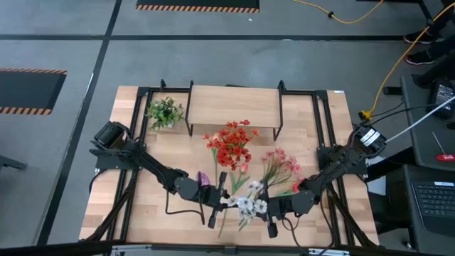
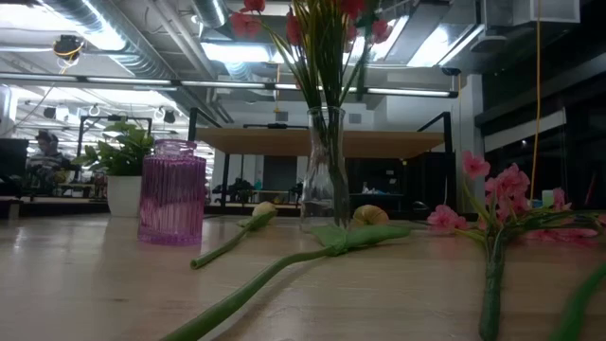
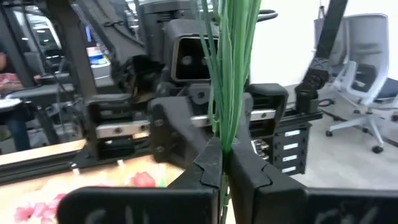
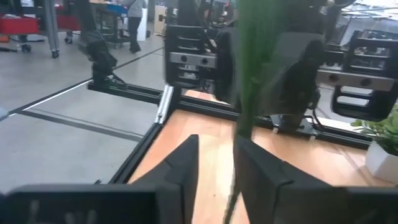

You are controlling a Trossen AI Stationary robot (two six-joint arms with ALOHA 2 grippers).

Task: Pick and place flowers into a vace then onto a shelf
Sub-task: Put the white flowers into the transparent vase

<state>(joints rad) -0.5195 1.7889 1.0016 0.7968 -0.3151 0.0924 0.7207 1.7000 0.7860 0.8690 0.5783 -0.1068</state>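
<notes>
My left gripper (image 1: 214,208) is at the table's near middle, shut on a spray of white flowers (image 1: 249,203). My right gripper (image 1: 272,213) faces it from the right and is open. In the right wrist view a blurred green stem (image 4: 241,118) runs between its fingers; I cannot tell whether it touches them. Red flowers (image 1: 231,146) stand in a clear glass vase (image 2: 325,175). A pink spray (image 1: 281,167) lies flat on the table. The shelf (image 1: 233,105) stands at the far edge. Neither gripper shows in the low view. My left gripper pinches a bundle of thin green stems (image 3: 225,134) between its two fingers (image 3: 208,168). The fingers lie across the stems, which run on past the fingertips in a tight sheaf. Which part of the spray's length it has, I cannot tell.
A purple ribbed vase (image 2: 172,189) stands left of the glass vase. Loose tulips with long stems (image 2: 275,270) lie across the near table. A small green potted plant (image 1: 165,112) sits left of the shelf. Black frame rails (image 1: 138,128) border the table.
</notes>
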